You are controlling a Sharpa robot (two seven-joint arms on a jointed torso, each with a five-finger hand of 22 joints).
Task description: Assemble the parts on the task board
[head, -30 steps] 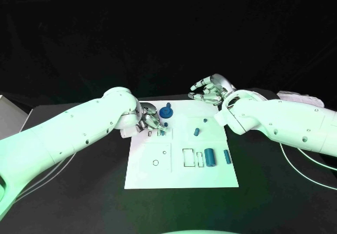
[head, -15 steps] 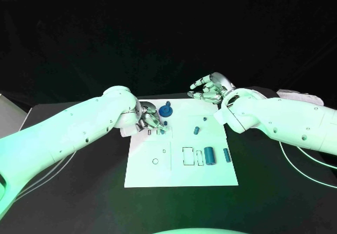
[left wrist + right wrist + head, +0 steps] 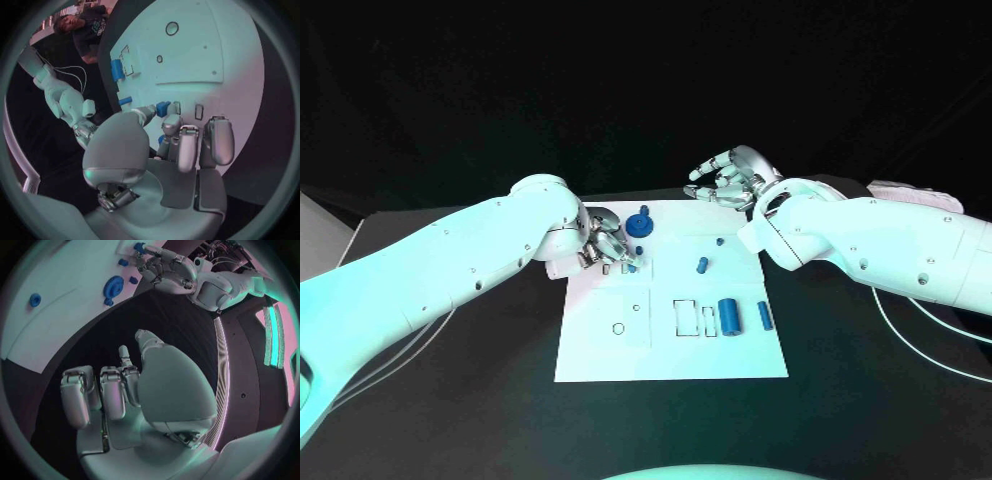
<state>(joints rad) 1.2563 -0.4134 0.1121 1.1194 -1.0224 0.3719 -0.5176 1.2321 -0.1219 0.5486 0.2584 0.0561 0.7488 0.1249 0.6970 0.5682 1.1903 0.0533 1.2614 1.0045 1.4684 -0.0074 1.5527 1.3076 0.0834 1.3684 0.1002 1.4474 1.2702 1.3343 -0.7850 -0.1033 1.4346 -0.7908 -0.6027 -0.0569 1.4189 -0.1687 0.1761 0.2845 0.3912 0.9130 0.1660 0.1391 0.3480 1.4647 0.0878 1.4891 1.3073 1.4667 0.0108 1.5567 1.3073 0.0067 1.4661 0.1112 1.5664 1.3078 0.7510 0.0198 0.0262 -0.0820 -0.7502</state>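
The white task board [image 3: 672, 345] lies in the middle of the black table. My left hand [image 3: 603, 245] hovers low over its far left part, fingers curled, pinching a small blue part [image 3: 164, 107] between thumb and fingertips; the same part [image 3: 139, 247] shows at that hand's tips in the right wrist view. A blue gear-like part [image 3: 640, 225] stands just beyond it. Two small blue pieces [image 3: 702, 266] sit mid-board, and two blue cylinders [image 3: 730, 318] lie on the right side. My right hand [image 3: 728, 183] hangs raised past the board's far edge, fingers curled in on nothing.
Outlined slots [image 3: 689, 320] and a small ring mark [image 3: 619, 328] are on the near half of the board. A pale object [image 3: 913, 192] lies at the table's far right. Bare black table surrounds the board.
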